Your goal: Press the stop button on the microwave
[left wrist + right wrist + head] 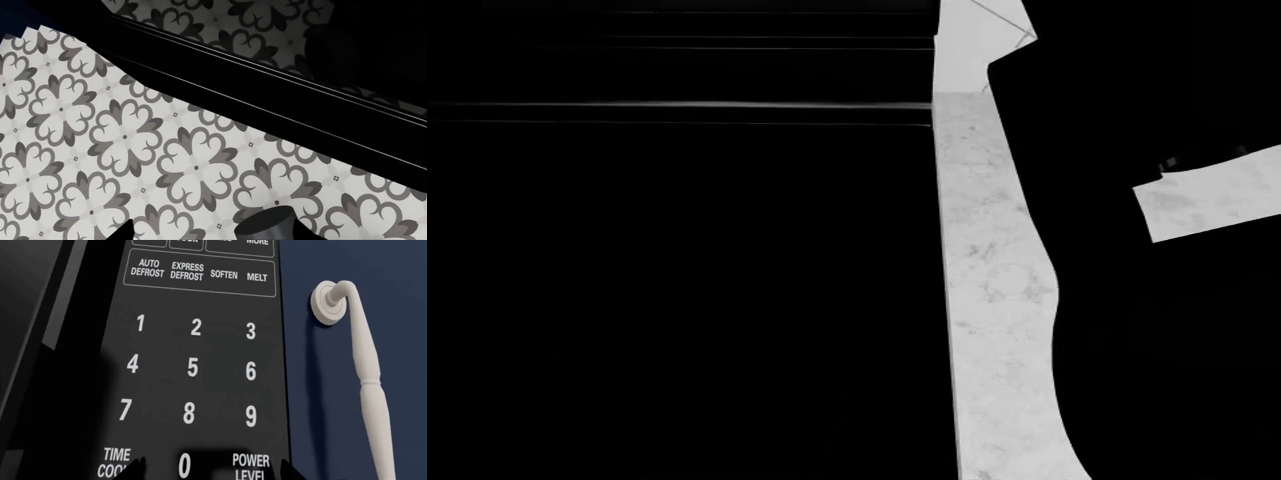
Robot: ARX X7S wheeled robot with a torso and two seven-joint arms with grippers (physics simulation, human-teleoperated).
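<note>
My right wrist camera sits close on the microwave's keypad (200, 365), a flat, glossy black panel with white print. Across the upper row I read "AUTO DEFROST", "EXPRESS DEFROST", "SOFTEN" and "MELT", with "MORE" cut off above them. Below come digits 1 to 9 in three rows, then "TIME COO…", "0" and "POWER LEVEL" at 6 o'clock. No stop key shows in this crop. At 3 o'clock of the panel is a matte navy cabinet (313, 390) with a cream, turned handle (363, 370) on a round mount. Of my right pincer (210, 471) only two dark tips show, at 6 o'clock, standing apart.

The left wrist camera shows grey-and-white floral tile (133, 150) crossed by a glossy black band (267, 95); a dark cylindrical stub (265, 224) pokes in, and I cannot tell that pincer's state.

From the head, mostly blackness, split by a strip of pale marble desk (994, 300).
</note>
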